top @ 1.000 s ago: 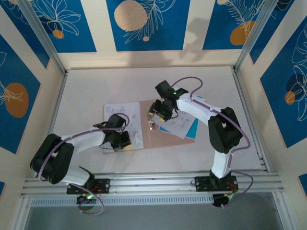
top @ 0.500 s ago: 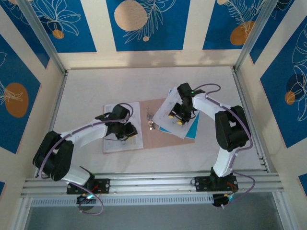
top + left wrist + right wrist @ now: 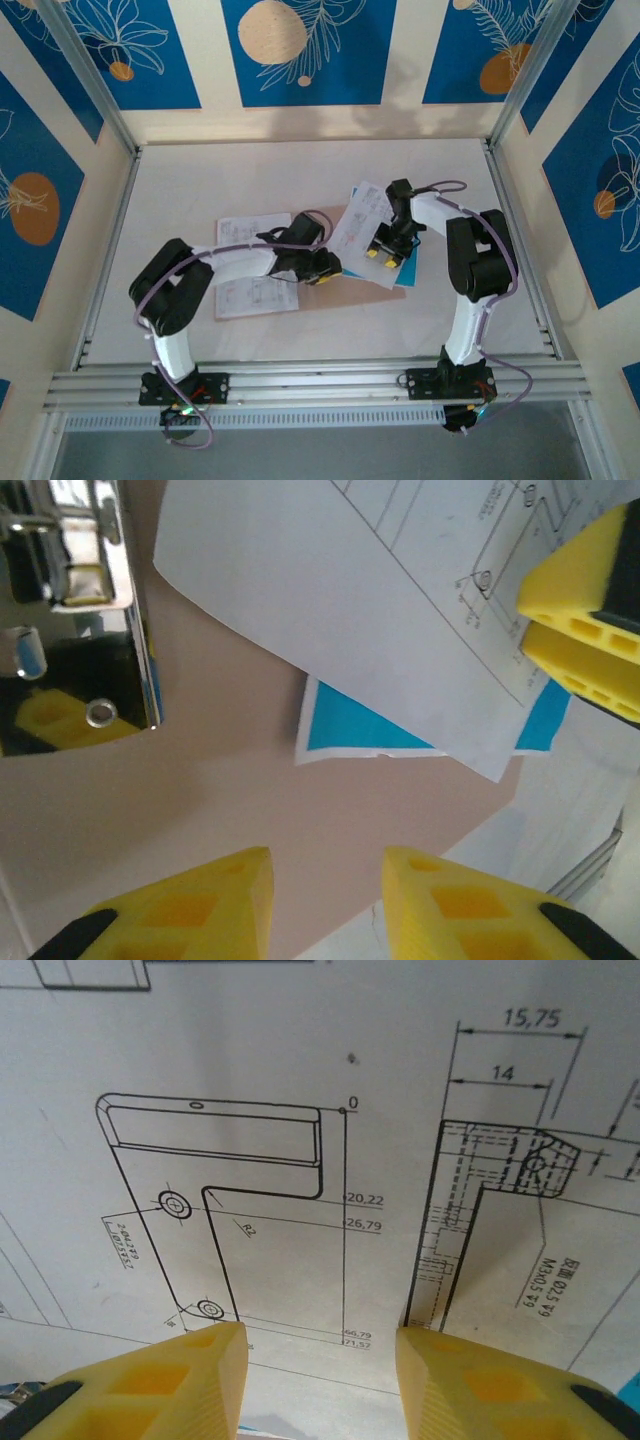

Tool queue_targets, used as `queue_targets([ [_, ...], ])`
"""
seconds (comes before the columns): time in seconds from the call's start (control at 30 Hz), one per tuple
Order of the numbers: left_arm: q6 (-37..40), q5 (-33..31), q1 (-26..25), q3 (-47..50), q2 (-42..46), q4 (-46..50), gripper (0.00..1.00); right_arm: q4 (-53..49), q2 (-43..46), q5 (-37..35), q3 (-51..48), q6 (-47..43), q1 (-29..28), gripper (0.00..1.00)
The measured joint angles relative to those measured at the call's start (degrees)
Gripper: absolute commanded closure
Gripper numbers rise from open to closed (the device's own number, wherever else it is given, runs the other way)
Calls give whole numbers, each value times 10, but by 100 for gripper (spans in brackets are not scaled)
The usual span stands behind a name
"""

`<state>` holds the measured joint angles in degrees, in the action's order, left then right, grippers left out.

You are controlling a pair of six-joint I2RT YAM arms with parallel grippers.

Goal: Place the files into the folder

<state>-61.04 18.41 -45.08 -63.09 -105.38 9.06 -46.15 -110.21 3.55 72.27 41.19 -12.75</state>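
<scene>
While both grippers hovered open above the table (image 3: 250, 170), the files lay loose on the folder.

The pinkish folder (image 3: 345, 295) lay flat directly under the left gripper (image 3: 325, 880), whose yellow fingers stood apart and held nothing. The files, printed sheets (image 3: 330, 580) over a blue sheet (image 3: 350, 730), lay askew on the folder just ahead of that gripper and directly beneath the right gripper (image 3: 320, 1360), whose fingers were partly open. A second stack (image 3: 245, 290) lay on the folder's left half, behind the left gripper. A shiny metal clip (image 3: 80, 610) sat ahead and to its left.
</scene>
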Motion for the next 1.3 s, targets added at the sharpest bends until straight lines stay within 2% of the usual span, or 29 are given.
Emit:
queue_targets([
  [0.27, -13, -16, -10, -19, -34, -15, 68, -2, -3, 19, 0, -9, 9, 55],
  [0.43, -25, -24, -23, -34, -61, -26, 74, -2, -5, 29, 0, -9, 12, 55],
  [0.6, -31, -33, -25, -47, -69, -27, 83, -2, -5, 34, 0, -9, 12, 56],
  [0.8, -30, -43, -25, -48, -71, -27, 100, -2, -6, 40, 0, -9, 12, 56],
  [1.3, -29, -71, -25, -23, -52, -24, 100, -25, -3, 23, 0, -45, 19, 56],
])
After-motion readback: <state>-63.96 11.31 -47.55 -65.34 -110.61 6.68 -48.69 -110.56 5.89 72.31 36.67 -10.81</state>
